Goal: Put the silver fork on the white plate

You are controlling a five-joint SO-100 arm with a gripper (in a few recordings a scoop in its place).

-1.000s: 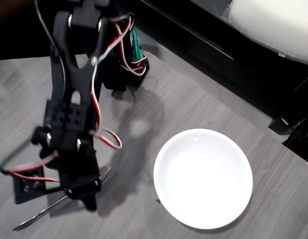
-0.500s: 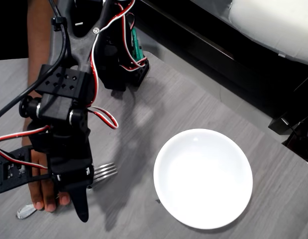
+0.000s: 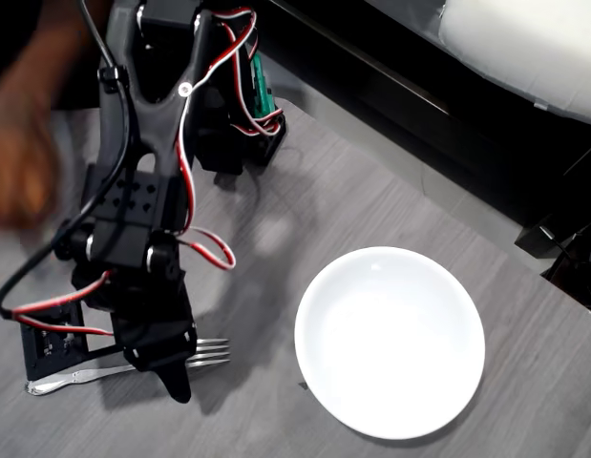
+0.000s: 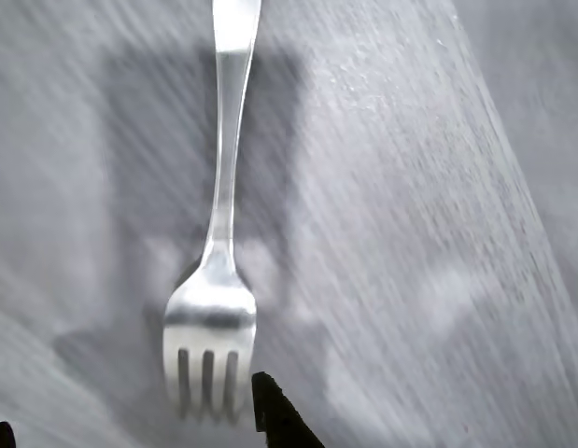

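Observation:
The silver fork [image 3: 85, 373] lies flat on the grey wood table at the lower left of the overhead view, tines [image 3: 214, 350] pointing right toward the white plate [image 3: 389, 342]. The plate is bare and sits about a hand's width right of the tines. My black gripper [image 3: 166, 367] hangs over the fork's neck, hiding part of it. In the wrist view the fork [image 4: 214, 308] runs up the picture, tines at the bottom. My gripper [image 4: 130, 434] is open, one fingertip [image 4: 274, 415] just right of the tines and the other at the bottom-left corner.
A person's blurred hand [image 3: 18, 162] hovers at the left edge above the table. The arm's base with a green board [image 3: 262, 91] stands at the top. The table's edge runs diagonally at the upper right, with dark furniture and a white cushion [image 3: 524, 48] beyond.
A person's hand took the fork's handle, laid the fork more level, then drew back to the upper left. My gripper rose, then came down over the fork's neck.

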